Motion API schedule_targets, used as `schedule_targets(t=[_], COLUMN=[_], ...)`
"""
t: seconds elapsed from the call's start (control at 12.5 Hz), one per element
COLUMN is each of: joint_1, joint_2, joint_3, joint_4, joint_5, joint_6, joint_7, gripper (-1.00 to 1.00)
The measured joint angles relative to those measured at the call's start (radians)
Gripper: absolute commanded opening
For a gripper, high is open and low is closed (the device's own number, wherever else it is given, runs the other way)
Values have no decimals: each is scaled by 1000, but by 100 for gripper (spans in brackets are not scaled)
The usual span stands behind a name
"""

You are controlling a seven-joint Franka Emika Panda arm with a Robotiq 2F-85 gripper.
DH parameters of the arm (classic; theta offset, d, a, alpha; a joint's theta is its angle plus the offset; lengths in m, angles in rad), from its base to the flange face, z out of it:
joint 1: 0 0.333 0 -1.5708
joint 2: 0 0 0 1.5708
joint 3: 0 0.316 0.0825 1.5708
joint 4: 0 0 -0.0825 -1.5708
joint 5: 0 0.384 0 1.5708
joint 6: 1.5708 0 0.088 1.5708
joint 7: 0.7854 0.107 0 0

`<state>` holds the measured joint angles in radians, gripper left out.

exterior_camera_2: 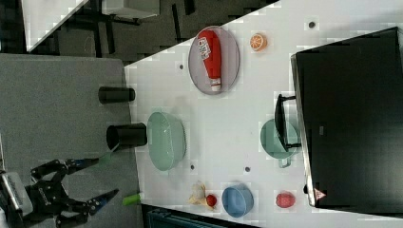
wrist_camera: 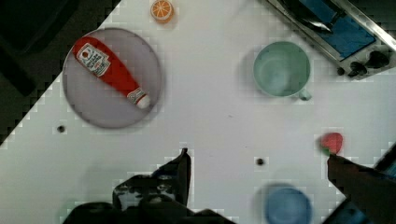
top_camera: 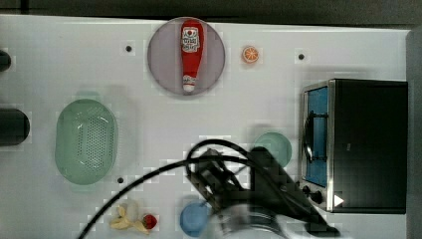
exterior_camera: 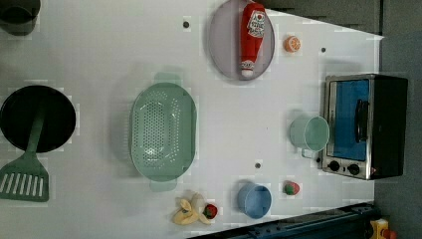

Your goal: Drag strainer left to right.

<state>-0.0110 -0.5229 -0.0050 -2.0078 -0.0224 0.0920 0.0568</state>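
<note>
Strainer, pale mint-green oblong perforated plastic basket (top_camera: 86,142), sits untouched on white table (top_camera: 149,119) at the top view's left. Black tool (wrist_camera: 257,158) spread wide, holding nothing. Red ketchup bottle (top_camera: 191,54), label unreadable, lies on round grey plate (top_camera: 164,64).

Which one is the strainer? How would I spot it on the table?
Find the white table in the left view, then the black utensil holder at the left view's left. Just right of it sits the strainer: a long pale green basket full of tiny holes, bigger than the plain green cup.

1 strainer (exterior_camera: 163,130), 1 cup (exterior_camera: 309,133), 1 bowl (exterior_camera: 254,200), 2 strawberries (exterior_camera: 292,187).
</note>
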Motion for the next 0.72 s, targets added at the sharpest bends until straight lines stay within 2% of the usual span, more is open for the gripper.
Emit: schedule_targets(t=[0.24, 0.56, 0.72], joint_1=[21, 45, 70], joint_2=[111, 341, 454], joint_3=[115, 366, 470], joint_4=[-14, -61, -63], joint_5=[-10, 17, -9], joint_6=[78, 135, 208], joint_7=[80, 358, 524], gripper=[100, 100, 100])
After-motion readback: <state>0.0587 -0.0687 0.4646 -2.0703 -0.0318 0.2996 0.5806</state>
